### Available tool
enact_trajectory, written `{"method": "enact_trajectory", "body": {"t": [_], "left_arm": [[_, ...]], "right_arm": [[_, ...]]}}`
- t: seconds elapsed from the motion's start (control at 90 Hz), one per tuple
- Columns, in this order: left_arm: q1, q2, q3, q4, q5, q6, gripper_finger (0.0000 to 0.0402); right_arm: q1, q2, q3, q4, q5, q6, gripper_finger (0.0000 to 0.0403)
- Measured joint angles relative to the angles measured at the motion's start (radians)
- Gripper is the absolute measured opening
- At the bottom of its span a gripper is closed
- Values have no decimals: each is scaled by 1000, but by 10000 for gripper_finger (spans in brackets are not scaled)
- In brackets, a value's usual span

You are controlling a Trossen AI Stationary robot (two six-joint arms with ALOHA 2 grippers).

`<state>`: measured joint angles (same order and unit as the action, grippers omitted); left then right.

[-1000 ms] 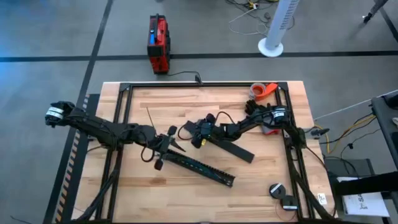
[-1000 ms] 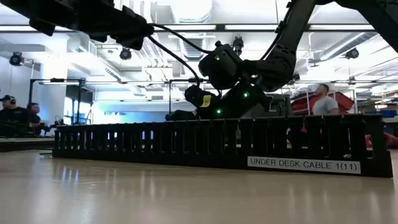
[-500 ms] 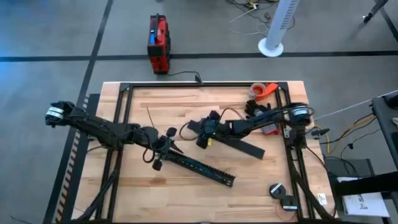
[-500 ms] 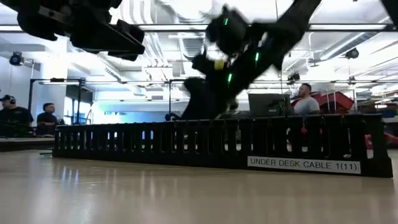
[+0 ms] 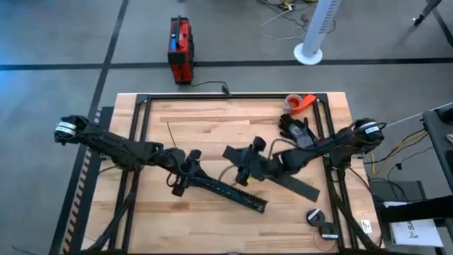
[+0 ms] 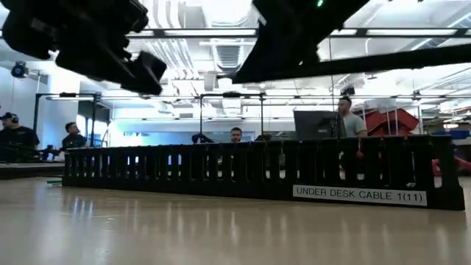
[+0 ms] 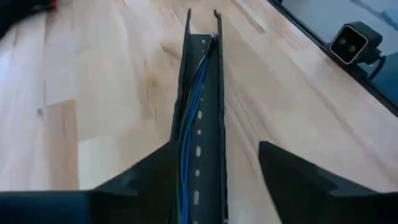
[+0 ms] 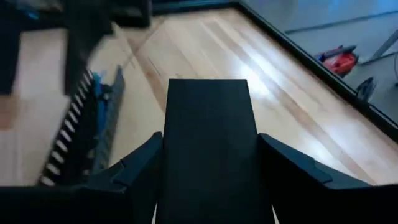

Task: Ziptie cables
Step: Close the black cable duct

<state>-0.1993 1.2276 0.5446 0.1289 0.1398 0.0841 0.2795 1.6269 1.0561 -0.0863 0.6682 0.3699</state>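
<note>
Overhead hides cables [image 7: 189, 118]; left wrist shows them.

Cables [image 7: 189, 118] lie in the slotted rail [image 5: 228, 191] mid-table [image 5: 212, 120].

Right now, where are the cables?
The cables lie inside the black slotted rail near the table's middle in the high view, just ahead of the left gripper.

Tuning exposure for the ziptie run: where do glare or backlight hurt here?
Low view: ceiling lights backlight the overhead arms into silhouettes; sheen on the table below the slotted rail. Right wrist view: bright glare patch on the wood beyond the black strip. Left wrist view: even light, cables readable.
</note>
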Motion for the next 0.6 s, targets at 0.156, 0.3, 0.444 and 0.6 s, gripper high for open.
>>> {"method": "enact_trajectory", "body": {"t": [0.156,0.3,0.444,0.6], "left_arm": [[0,112,-1,160,0,5,328],[0,204,-1,318,2,6,373],[-1,285,9,405,91,-14,388],[-3,371,92,412,102,-40,389]], "right_arm": [[55,14,0,-23,89,68,218],[77,4,1,-50,135,85,218],[78,-9,2,-48,148,84,218],[78,-9,2,-61,171,84,218]]}}
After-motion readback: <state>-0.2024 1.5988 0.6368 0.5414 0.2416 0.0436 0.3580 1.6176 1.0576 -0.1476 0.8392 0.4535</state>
